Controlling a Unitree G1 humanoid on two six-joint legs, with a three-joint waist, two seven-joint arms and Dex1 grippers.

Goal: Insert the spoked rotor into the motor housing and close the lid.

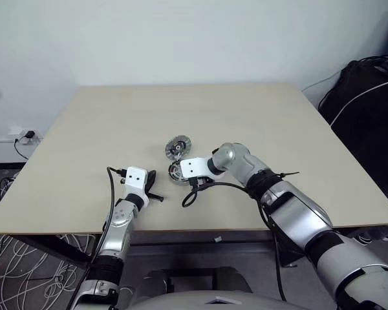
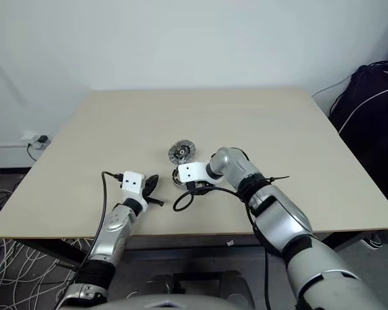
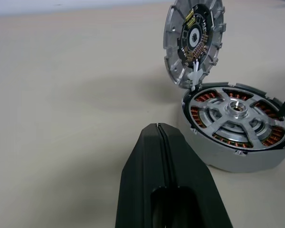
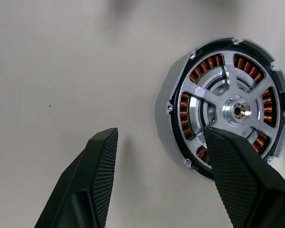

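Right tool (image 4: pixel 159 142) hangs part open and empty over the motor housing (image 4: pixel 180 142), spoked rotor (image 4: pixel 237 111) seated inside, lid (image 3: pixel 194 40) upright behind; left tool (image 3: pixel 157 130) shut, empty.

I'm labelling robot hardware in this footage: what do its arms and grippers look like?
Both arms are silver-grey metal segments with black joints. Each wrist carries a white box-shaped module, and a black cable loops from it back along the arm. The left gripper and the right gripper each have two black wedge-shaped fingers; the right one's fingers show finely cross-hatched pads.
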